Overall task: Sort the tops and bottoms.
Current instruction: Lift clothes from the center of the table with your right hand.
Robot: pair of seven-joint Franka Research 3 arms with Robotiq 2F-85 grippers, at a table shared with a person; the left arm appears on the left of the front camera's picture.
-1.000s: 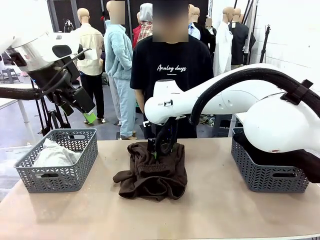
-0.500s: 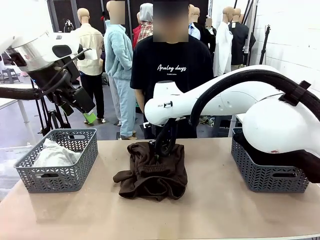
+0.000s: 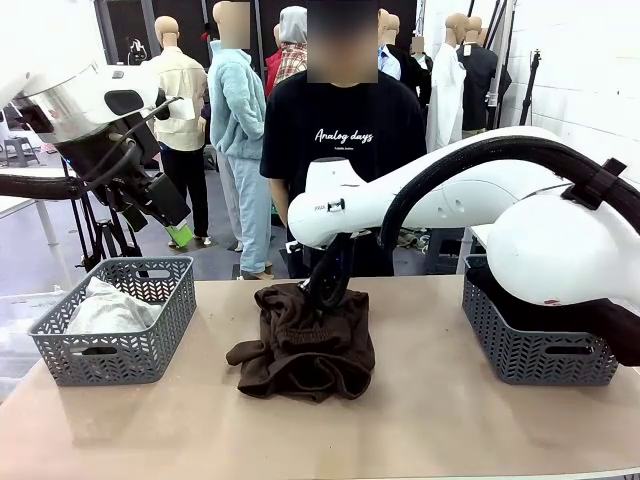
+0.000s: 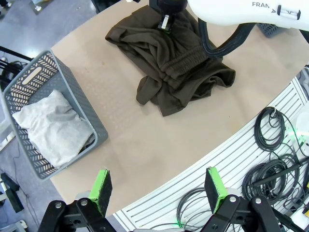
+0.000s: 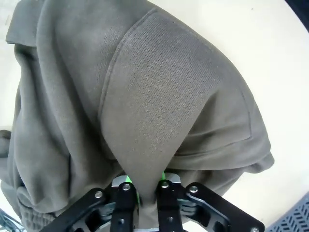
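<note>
A dark brown fleece garment, one of the bottoms [image 3: 305, 345] [image 4: 169, 63], lies bunched in the middle of the table. My right gripper [image 3: 322, 298] [image 4: 164, 23] [image 5: 144, 187] reaches down onto its far edge and is shut on a raised fold of the fleece [image 5: 145, 106]. Pale grey-white tops [image 3: 105, 310] [image 4: 53, 125] lie in the grey basket [image 3: 60, 350] [image 4: 72, 92] on the left. Black bottoms [image 3: 500, 300] fill the grey basket [image 3: 540, 355] on the right. My left gripper [image 3: 178, 232] [image 4: 159, 186] hangs open and empty, high over the left basket.
A person in a black T-shirt [image 3: 340, 130] stands at the table's far edge behind the brown garment. Bare tabletop [image 3: 400, 430] lies in front of the garment and between the baskets. Cables [image 4: 270, 164] lie on a slatted surface past the near edge.
My right gripper's jaws have closed on the brown fleece fold. The left arm has not moved.
</note>
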